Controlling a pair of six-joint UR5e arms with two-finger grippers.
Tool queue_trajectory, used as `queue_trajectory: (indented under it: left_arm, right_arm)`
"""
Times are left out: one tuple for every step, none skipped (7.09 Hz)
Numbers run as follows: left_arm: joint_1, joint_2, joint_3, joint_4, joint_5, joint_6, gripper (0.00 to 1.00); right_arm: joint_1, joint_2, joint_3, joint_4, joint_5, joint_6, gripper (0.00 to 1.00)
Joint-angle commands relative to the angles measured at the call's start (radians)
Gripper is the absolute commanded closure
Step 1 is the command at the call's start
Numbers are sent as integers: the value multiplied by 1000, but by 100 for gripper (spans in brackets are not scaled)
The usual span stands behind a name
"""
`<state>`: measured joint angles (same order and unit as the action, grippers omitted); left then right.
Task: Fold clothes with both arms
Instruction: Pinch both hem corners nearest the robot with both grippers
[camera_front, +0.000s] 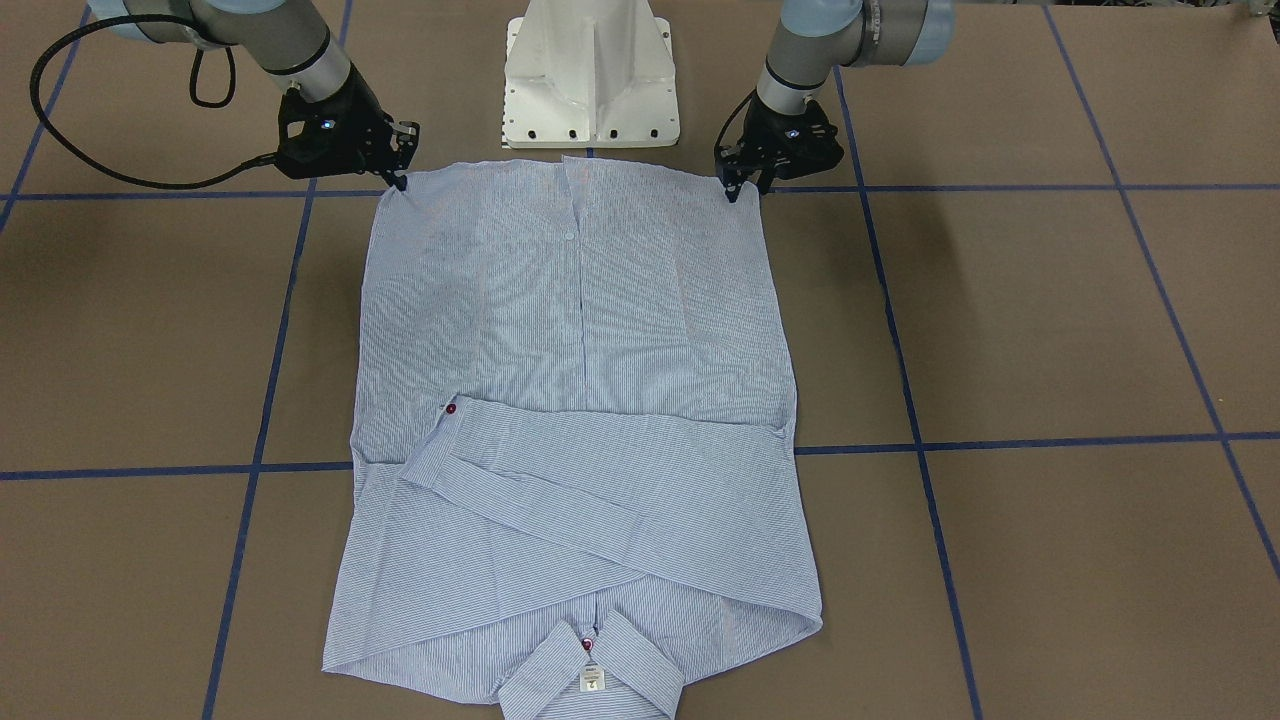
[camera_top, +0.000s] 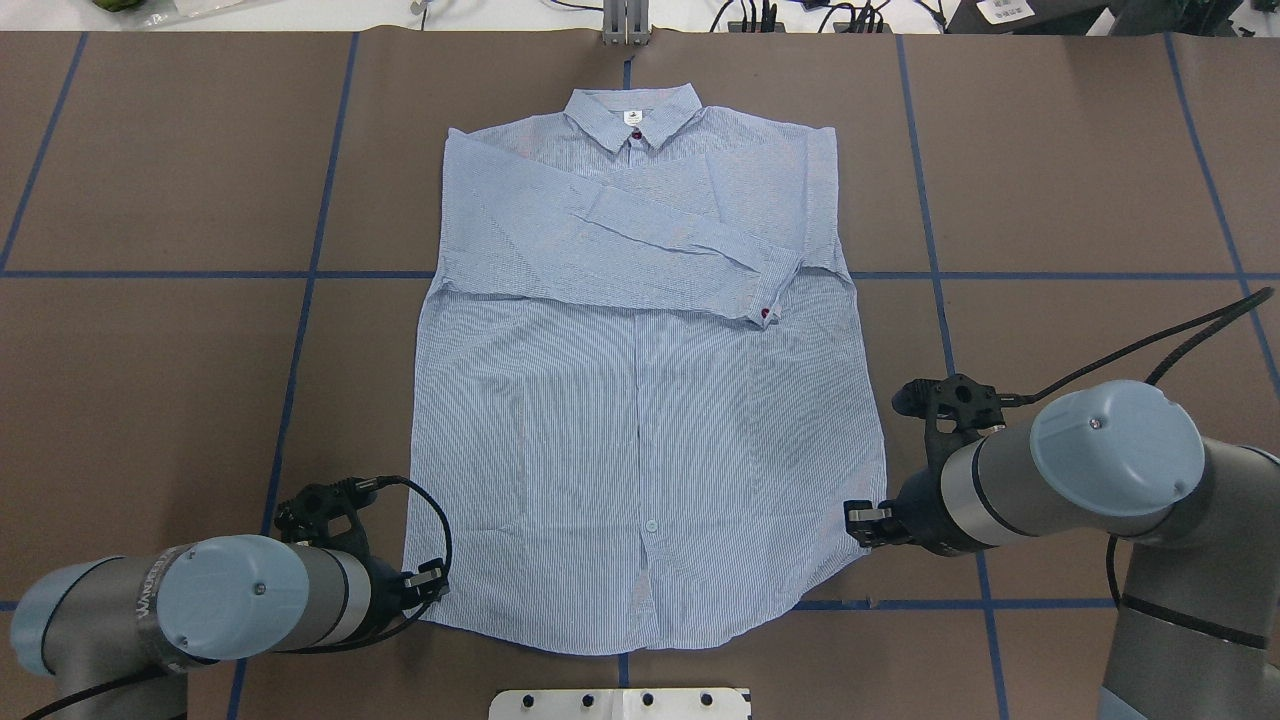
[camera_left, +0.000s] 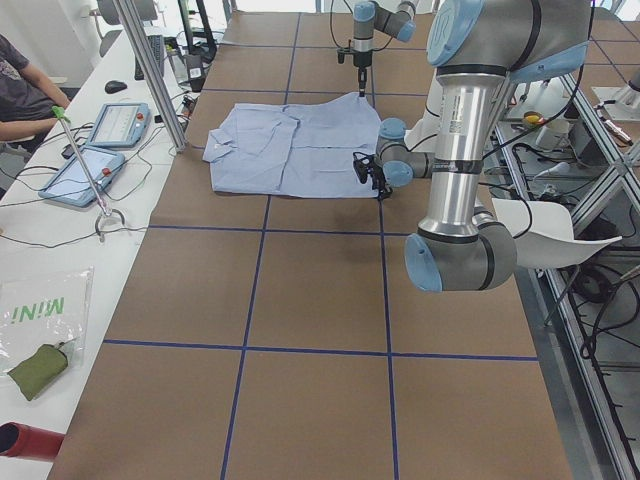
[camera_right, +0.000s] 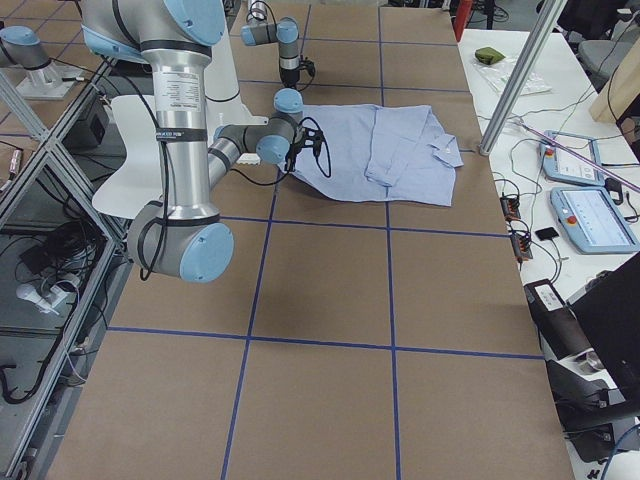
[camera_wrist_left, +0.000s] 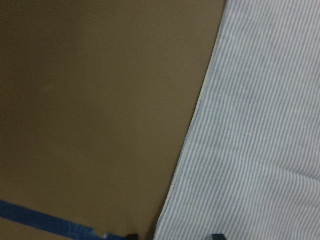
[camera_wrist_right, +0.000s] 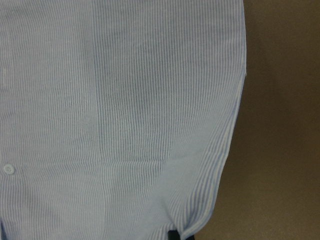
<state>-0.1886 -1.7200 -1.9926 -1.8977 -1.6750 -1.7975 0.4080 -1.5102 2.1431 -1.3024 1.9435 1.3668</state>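
The shirt (camera_front: 580, 330) lies flat and face up in the middle of the table (camera_front: 1050, 330). Its long axis runs from the robot's edge to the far edge, with the collar (camera_front: 590, 670) toward the far edge and the rounded hem toward the robot's edge. Both sleeves are folded across the chest, and the upper one ends in a cuff with a red button (camera_front: 451, 409).

The white pedestal (camera_front: 590, 80) stands just beyond the hem at the robot's edge. Blue tape lines (camera_front: 1000, 442) cross the brown surface and run under the cloth. Past the far edge, on a side bench, lie two tablets (camera_left: 120, 125), with a person's arm (camera_left: 20, 90) beside them.

Both arms are stretched low, their forearms almost level. The left arm (camera_top: 200, 600) reaches in from the robot's-edge left corner and the right arm (camera_top: 1080, 470) from the right side.

The left gripper (camera_front: 735, 190) is down at the hem's left corner. In its wrist view its fingertips (camera_wrist_left: 217, 236) stand a little apart, one over bare table and one over cloth, with the shirt's edge between them.

The right gripper (camera_front: 400, 182) is at the hem's right corner. Its tips are drawn close together on the cloth, which puckers toward them.
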Motion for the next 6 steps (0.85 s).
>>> queue_trajectory:
  left_arm:
    - [-2,-3,-9,17,0,1,90]
    - [-2,-4,-21,31,-2,1,90]
    - [-2,-4,-22,31,-2,1,92]
    - [-3,-6,-23,31,-3,1,100]
    - [-6,3,-55,31,-8,1,100]
    - [-17,11,-101,37,-11,3,100]
  right_arm:
    - [0,-1,0,0,0,0,100]
    - [0,-1,0,0,0,0,100]
    - [0,-1,0,0,2,0,100]
    - [0,-1,0,0,0,0,100]
    - [9,4,1,0,0,0,100]
    - [20,5,10,0,0,0,100]
